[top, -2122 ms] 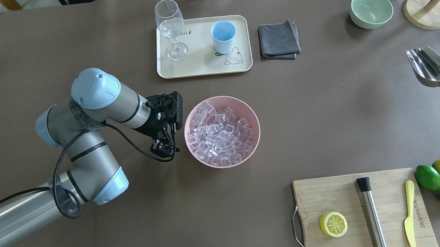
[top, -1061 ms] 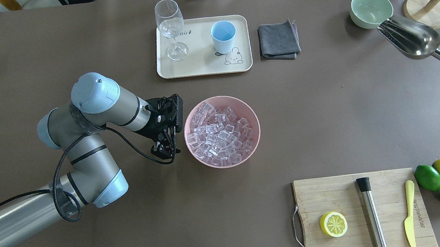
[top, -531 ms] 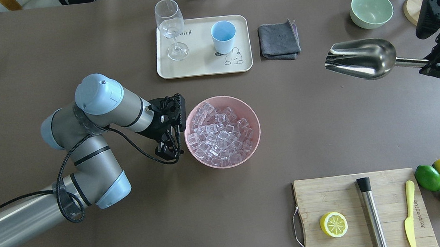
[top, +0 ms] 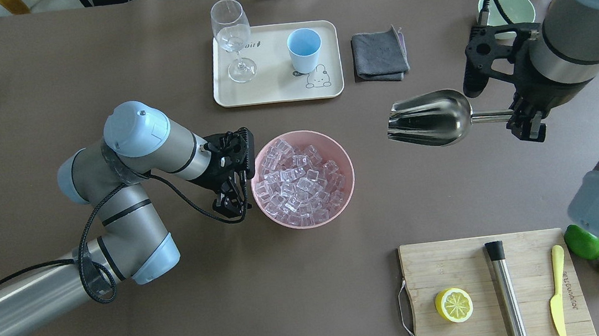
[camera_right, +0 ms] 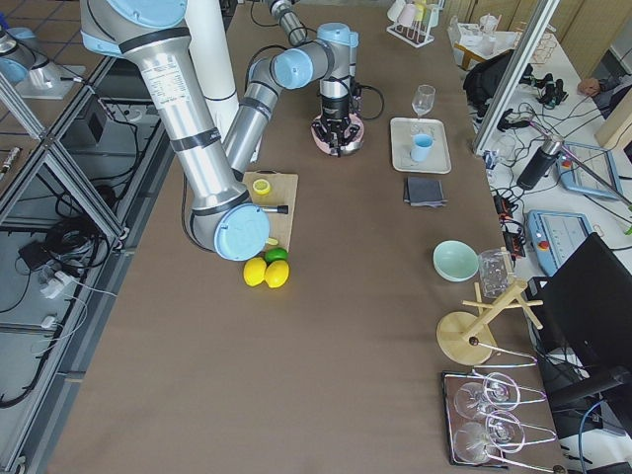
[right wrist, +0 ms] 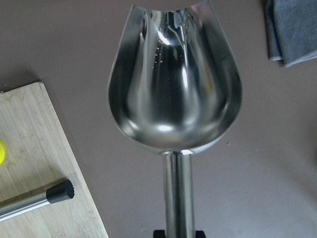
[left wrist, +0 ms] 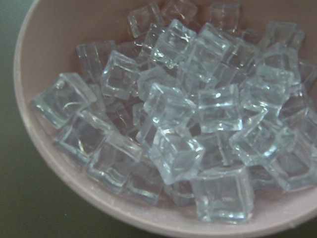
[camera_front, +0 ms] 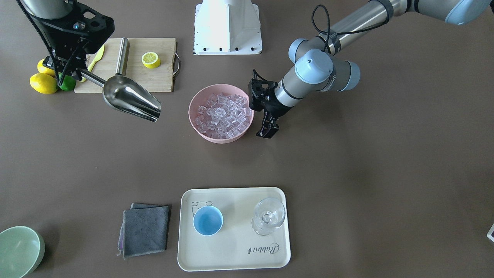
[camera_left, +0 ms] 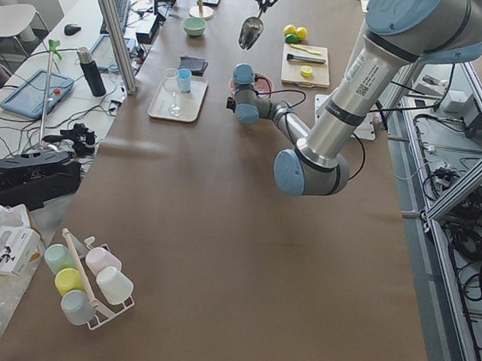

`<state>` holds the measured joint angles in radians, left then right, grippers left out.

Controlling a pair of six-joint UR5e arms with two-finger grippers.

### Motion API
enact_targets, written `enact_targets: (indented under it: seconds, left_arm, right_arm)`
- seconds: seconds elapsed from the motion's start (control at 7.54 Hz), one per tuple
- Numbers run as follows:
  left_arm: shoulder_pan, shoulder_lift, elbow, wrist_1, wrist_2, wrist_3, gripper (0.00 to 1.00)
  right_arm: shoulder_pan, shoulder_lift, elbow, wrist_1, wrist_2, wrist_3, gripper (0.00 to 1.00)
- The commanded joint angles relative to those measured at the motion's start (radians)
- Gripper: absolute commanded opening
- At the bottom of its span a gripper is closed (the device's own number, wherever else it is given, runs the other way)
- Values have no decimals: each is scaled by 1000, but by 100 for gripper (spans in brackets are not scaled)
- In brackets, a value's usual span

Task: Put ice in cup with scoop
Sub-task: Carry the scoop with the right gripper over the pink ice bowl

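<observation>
The ice point(top: 298, 182) fills a pink bowl point(top: 350, 185) at mid-table; the left wrist view shows the cubes point(left wrist: 173, 119) close up. The light-blue cup point(top: 304, 49) stands empty on a cream tray point(top: 269, 90) beyond the bowl. My right gripper point(top: 525, 122) is shut on the handle of the steel scoop point(top: 428, 119). It holds the scoop level in the air to the right of the bowl, mouth toward it and empty point(right wrist: 176, 84). My left gripper point(top: 231, 203) is just outside the bowl's left rim, fingers wide open and holding nothing.
A stemmed glass point(top: 233, 36) shares the tray. A grey cloth point(top: 379, 55) lies right of the tray. A cutting board point(top: 454, 263) at the front right bears a lemon half, a steel rod point(top: 504, 291) and a yellow knife. A green bowl point(top: 504, 1) is behind the right arm.
My right arm has swung the scoop in from the table's right edge toward the bowl and turned its mouth to the left. My left gripper has edged slightly closer to the bowl.
</observation>
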<state>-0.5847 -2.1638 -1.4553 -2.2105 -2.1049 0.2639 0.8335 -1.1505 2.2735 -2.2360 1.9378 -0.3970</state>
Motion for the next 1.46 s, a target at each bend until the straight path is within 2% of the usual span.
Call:
enact_targets:
  seconds: [0.0, 0.13, 0.4, 0.66, 0.93, 1.33]
  left_arm:
    - [0, -1, 0, 0, 0, 0, 99]
    - [0, 1, 0, 0, 0, 0, 99]
    - [0, 9, -3, -11, -1, 3, 99]
    - [-1, 18, -8, -17, -3, 5, 99]
    - [0, 10, -5, -15, 0, 2, 99]
    - [0, 10, -5, -14, 0, 0, 99]
  right_arm:
    - [-71, 139, -57, -145, -66, 7, 0]
    - [-79, 213, -72, -233, -69, 7, 0]
    - [-138, 340, -173, -301, -124, 7, 0]
    - [-175, 400, -248, -310, -126, 6, 0]
    - [-200, 483, -363, -341, -141, 6, 0]
    - [-227, 500, -426, -355, -164, 6, 0]
